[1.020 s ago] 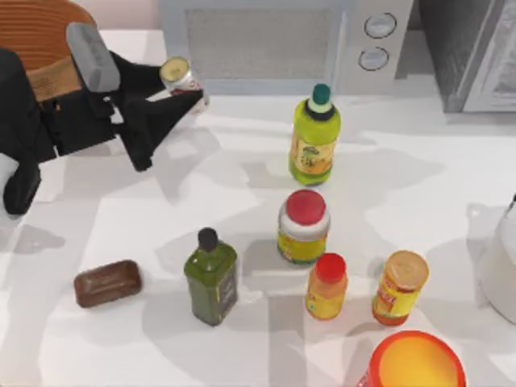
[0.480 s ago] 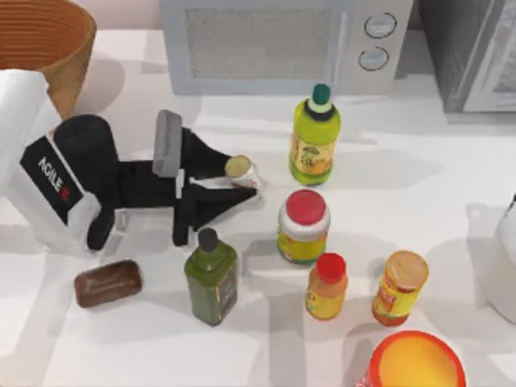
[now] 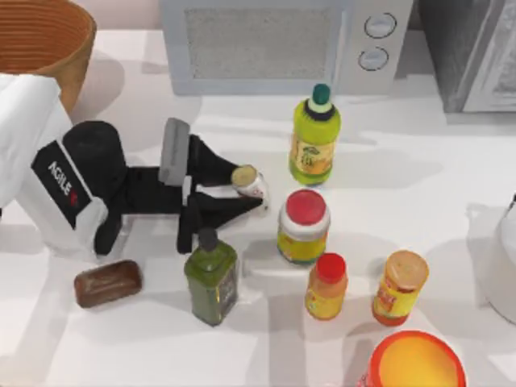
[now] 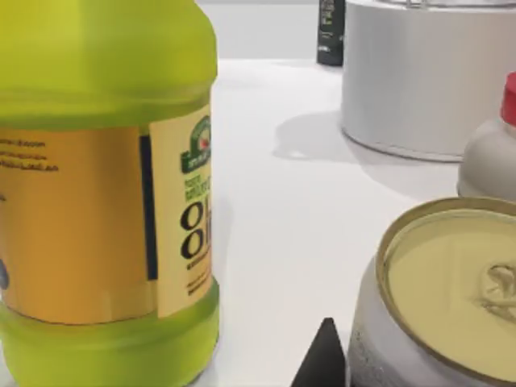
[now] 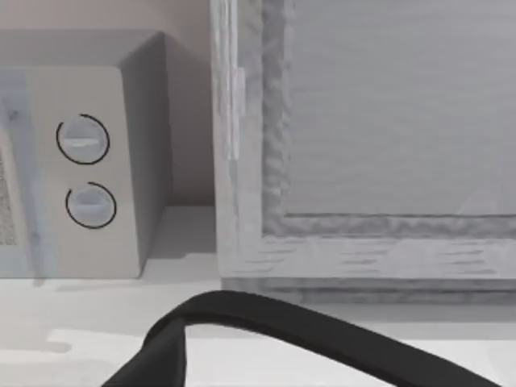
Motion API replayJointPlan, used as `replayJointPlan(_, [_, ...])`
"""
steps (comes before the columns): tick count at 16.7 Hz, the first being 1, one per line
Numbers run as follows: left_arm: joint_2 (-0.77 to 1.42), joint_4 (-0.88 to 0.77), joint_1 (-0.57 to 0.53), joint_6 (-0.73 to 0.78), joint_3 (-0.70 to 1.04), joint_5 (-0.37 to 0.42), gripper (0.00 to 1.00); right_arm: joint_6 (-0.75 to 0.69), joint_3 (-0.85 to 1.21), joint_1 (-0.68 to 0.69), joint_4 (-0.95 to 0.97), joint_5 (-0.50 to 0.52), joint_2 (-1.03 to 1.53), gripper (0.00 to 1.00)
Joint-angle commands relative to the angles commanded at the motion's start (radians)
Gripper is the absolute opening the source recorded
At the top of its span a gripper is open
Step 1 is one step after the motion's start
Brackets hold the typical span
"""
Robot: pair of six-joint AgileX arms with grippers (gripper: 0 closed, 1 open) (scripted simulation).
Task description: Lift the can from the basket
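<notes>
The can (image 3: 247, 178), small with a pale cream-gold top and white-and-red side, is held between the black fingers of my left gripper (image 3: 250, 189) over the middle of the table, well away from the basket (image 3: 48, 36). The woven orange-brown basket stands at the far left corner. My left arm reaches in from the left, gripper pointing right. In the left wrist view the can's top (image 4: 451, 298) is close up, with one dark fingertip (image 4: 322, 363) beside it and the yellow-green bottle (image 4: 105, 185) next to it.
Close around the can stand a yellow-green bottle (image 3: 314, 137), a red-lidded jar (image 3: 304, 226) and a dark green bottle (image 3: 211, 278). Farther off are an orange bottle (image 3: 326, 286), an orange jar (image 3: 399, 286), a brown block (image 3: 107, 282), a microwave (image 3: 266, 44) and a white pot (image 3: 500, 266).
My left gripper carried the can from beside the basket rightward and toward the front, to the table's middle. In the last half second it shifted only slightly to the right.
</notes>
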Motion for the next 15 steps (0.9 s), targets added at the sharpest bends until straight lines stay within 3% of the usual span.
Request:
replayJointPlan(12, [0.000,0.000,0.000,0.000,0.000,0.000,0.98,0.000,0.000,0.000,0.000,0.000,0.000,1.00])
replayJointPlan(15, [0.000,0.000,0.000,0.000,0.000,0.000,1.00,0.000,0.000,0.000,0.000,0.000,0.000,1.00])
